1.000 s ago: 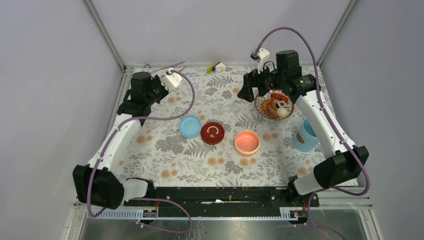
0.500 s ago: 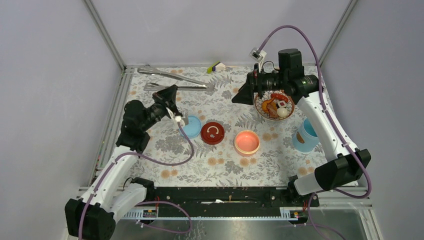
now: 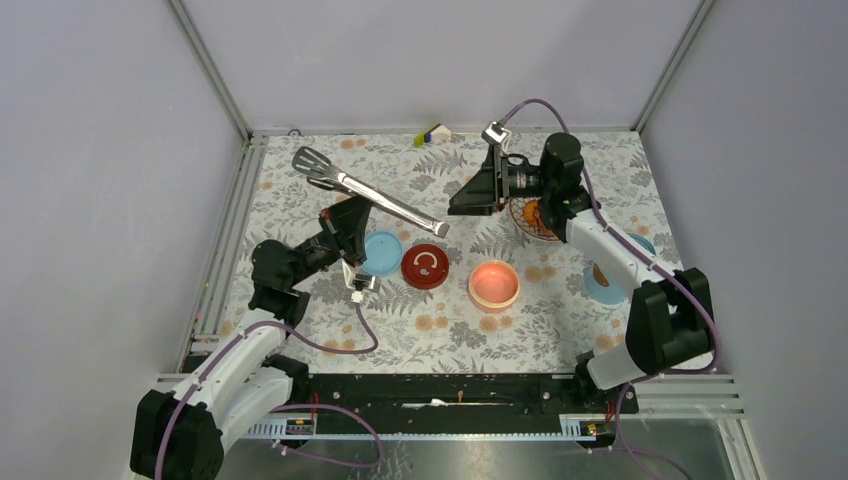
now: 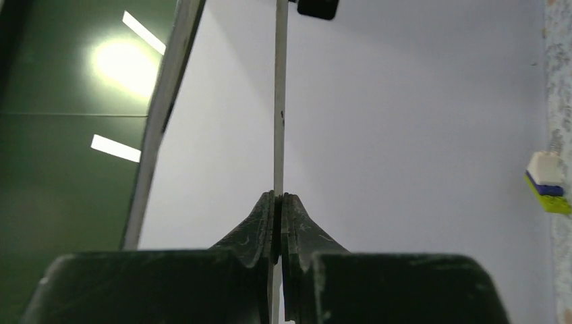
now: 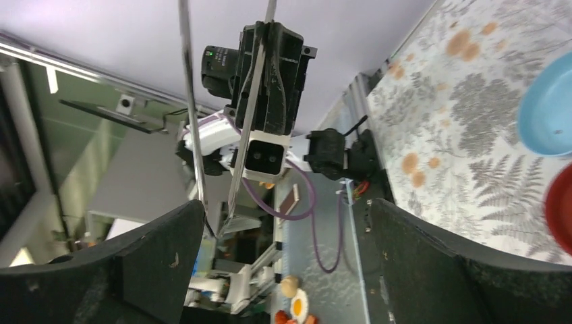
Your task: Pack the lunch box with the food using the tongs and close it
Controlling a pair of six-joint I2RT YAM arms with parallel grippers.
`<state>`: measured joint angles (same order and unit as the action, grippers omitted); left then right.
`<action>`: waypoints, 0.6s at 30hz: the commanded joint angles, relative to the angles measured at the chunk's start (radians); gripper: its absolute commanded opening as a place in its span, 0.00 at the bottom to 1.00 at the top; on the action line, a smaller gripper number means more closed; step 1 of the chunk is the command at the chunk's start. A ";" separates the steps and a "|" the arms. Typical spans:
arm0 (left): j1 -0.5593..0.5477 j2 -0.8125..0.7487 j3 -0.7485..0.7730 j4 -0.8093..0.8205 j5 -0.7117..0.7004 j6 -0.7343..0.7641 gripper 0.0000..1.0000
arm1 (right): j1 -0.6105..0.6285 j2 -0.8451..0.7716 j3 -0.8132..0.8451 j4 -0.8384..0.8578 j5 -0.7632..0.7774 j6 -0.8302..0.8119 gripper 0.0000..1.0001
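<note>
Whereas the tongs [image 3: 375, 195] were held lower over the far left of the bench [image 3: 450, 335] a moment earlier, they are now recorded as lifted higher above it, slanting from far left toward the centre.

- Left tool [image 3: 352, 212]: clamped shut on one thin arm of the tongs, which is seen edge-on between its fingers [image 4: 264, 219].
- Right tool [image 3: 468, 196]: spread wide and empty, turned toward the tongs' near end but apart from it.
- Food [image 3: 531, 210]: kept in the patterned dish [image 3: 522, 228], largely hidden under the right arm.
- Salmon-pink bowl [image 3: 494, 284]: empty, mid-bench.
- Light-blue disc [image 3: 381, 252] and light-blue shell [image 3: 608, 280]: well apart, unassembled.

Assessment: retrieval of the tongs is judged done and a handover appears prepared. Packing and closing are not yet begun.
</note>
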<state>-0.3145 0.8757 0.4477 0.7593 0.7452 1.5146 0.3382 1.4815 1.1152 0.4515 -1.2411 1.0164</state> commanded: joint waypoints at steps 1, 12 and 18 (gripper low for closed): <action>-0.009 -0.033 0.023 0.078 0.083 0.070 0.00 | 0.061 -0.016 0.013 0.325 -0.035 0.220 0.99; -0.026 -0.005 0.039 0.053 0.091 0.089 0.00 | 0.178 -0.024 0.021 0.251 -0.025 0.153 0.99; -0.051 0.024 0.061 0.064 0.082 0.103 0.00 | 0.219 0.019 0.027 0.370 -0.010 0.253 0.99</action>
<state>-0.3500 0.8890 0.4503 0.7639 0.7944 1.5929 0.5301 1.4837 1.1133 0.6861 -1.2499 1.1946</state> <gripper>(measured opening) 0.033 0.988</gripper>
